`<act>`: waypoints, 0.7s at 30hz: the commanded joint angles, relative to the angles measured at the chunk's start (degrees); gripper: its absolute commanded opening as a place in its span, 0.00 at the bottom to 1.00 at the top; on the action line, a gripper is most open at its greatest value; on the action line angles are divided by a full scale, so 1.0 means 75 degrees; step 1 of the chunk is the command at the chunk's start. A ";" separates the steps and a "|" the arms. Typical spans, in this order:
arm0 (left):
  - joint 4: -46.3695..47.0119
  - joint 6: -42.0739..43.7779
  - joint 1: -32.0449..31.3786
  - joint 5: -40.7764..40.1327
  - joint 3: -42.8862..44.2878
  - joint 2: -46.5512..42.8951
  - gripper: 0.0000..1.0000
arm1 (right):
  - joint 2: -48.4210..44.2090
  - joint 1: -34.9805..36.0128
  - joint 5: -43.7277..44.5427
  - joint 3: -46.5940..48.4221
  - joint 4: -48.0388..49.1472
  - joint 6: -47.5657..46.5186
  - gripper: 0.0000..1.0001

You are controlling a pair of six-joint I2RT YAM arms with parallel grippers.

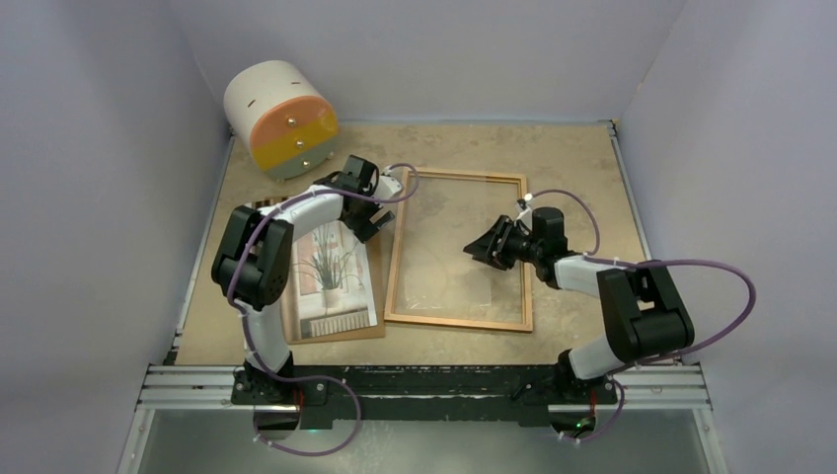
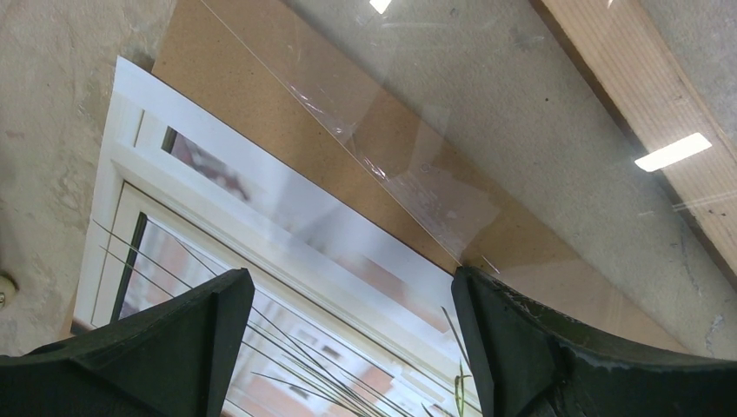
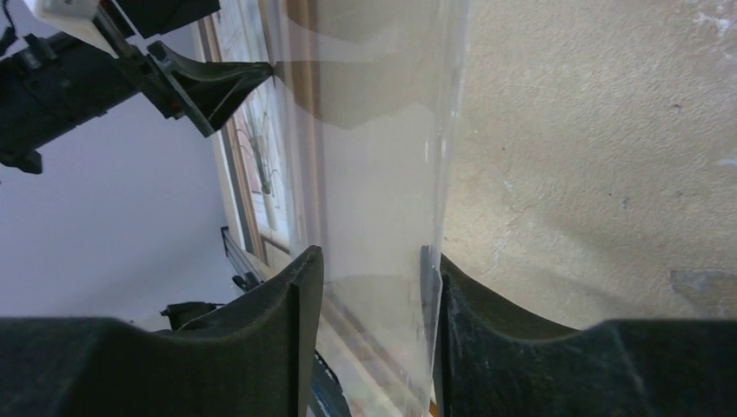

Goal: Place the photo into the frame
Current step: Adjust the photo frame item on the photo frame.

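My left pincer (image 2: 348,278) hangs released over the photo (image 1: 331,281), which lies face up on a backing board (image 2: 261,78) beside the frame (image 1: 454,321). My right pincer (image 3: 372,258) straddles the clear pane (image 3: 374,174); I cannot tell if it grips. The paper is likely light and floppy: pinch an edge.

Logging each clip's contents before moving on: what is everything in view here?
frame: one, orange-brown wood, table centre
clear pane: one, transparent, between the right tool's fingers
photo: one, green plant at a window, on the backing board, left of the frame
backing board: one, brown, under the photo
drum-shaped box: one, white with orange, yellow and grey-green front, far left corner
table: one, mottled beige
left tool: one, black, open, above the photo
right tool: one, black, fingers either side of the pane
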 commanded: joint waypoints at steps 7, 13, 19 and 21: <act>-0.0078 -0.0018 -0.0211 0.0250 0.0261 0.0362 0.90 | 0.0456 0.0110 -0.0491 0.0410 0.0803 0.0074 0.37; -0.0523 0.0043 -0.0179 0.0333 0.0765 0.0239 0.94 | -0.0277 0.0092 0.0329 0.0787 -0.1361 -0.0920 0.04; -0.0892 0.0057 -0.0153 0.0427 0.1456 0.0078 1.00 | -0.1113 0.0051 0.1339 0.0698 -0.2832 -0.1409 0.00; -0.0922 0.0025 -0.0152 0.0365 0.1647 0.0128 1.00 | -0.1287 0.0040 0.1416 0.0555 -0.2876 -0.1365 0.00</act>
